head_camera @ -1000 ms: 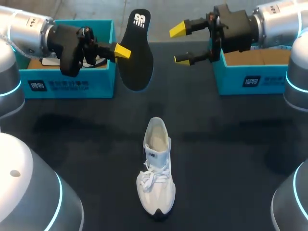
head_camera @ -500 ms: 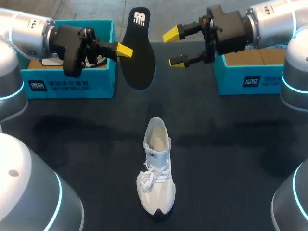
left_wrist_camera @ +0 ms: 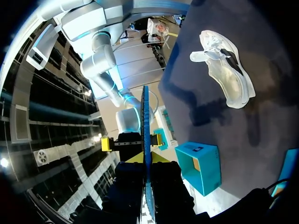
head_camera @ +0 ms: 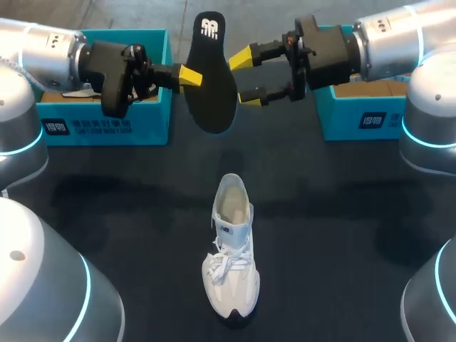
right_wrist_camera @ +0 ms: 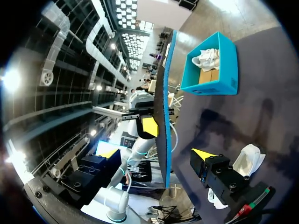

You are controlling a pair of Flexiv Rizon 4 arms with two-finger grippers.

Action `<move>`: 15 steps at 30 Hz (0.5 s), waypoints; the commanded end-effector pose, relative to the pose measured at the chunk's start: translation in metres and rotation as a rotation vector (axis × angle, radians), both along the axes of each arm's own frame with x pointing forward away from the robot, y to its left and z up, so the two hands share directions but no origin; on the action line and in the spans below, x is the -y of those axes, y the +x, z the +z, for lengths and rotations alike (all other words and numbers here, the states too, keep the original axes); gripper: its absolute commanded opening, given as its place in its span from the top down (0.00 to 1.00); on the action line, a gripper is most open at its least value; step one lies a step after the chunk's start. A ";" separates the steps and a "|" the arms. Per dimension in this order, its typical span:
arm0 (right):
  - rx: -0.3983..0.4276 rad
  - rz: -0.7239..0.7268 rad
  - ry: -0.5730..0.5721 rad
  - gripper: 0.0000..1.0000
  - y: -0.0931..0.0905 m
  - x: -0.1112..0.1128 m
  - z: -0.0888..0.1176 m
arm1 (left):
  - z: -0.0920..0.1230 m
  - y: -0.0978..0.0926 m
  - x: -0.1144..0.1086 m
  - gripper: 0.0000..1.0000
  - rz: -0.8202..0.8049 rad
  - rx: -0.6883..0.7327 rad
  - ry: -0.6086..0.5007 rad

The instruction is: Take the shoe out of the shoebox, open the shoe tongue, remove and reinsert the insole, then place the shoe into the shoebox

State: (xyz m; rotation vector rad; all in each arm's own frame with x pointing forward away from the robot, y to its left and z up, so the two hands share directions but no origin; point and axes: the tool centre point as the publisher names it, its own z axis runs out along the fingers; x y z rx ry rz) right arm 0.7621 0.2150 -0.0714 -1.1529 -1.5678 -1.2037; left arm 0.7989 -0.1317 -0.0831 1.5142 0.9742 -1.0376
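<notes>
A black insole (head_camera: 212,85) hangs in the air over the table's far middle, its printed heel end up. My left gripper (head_camera: 189,75) is shut on its left edge. In the left wrist view the insole (left_wrist_camera: 146,116) runs edge-on out from between the left gripper (left_wrist_camera: 145,158). My right gripper (head_camera: 244,77) stands open at the insole's right edge, one yellow tip above and one below. In the right wrist view the insole (right_wrist_camera: 163,116) sits in the gap of the right gripper (right_wrist_camera: 156,154), apart from both fingers. The white shoe (head_camera: 231,246) lies on the table, toe toward me.
A teal shoebox (head_camera: 107,117) at the far left holds something white. A second teal shoebox (head_camera: 360,117) stands at the far right, under my right arm. The shoe lies well below and nearer than both grippers.
My right arm has moved left until its open fingers straddle the insole's right edge. My left gripper has carried the insole slightly to the right. The shoe has not moved.
</notes>
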 end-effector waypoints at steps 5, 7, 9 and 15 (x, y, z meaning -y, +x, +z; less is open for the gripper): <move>0.003 -0.002 0.013 0.35 0.001 -0.012 -0.008 | -0.001 0.001 0.005 1.00 0.006 -0.012 -0.006; 0.007 -0.004 0.018 0.45 0.001 -0.014 -0.010 | -0.002 0.001 0.006 1.00 0.006 -0.017 -0.006; 0.008 -0.006 0.021 0.44 0.001 -0.016 -0.010 | -0.003 0.001 0.007 1.00 0.005 -0.020 -0.004; 0.010 -0.005 0.023 0.50 0.002 -0.020 -0.012 | -0.003 0.001 0.010 1.00 0.007 -0.022 0.001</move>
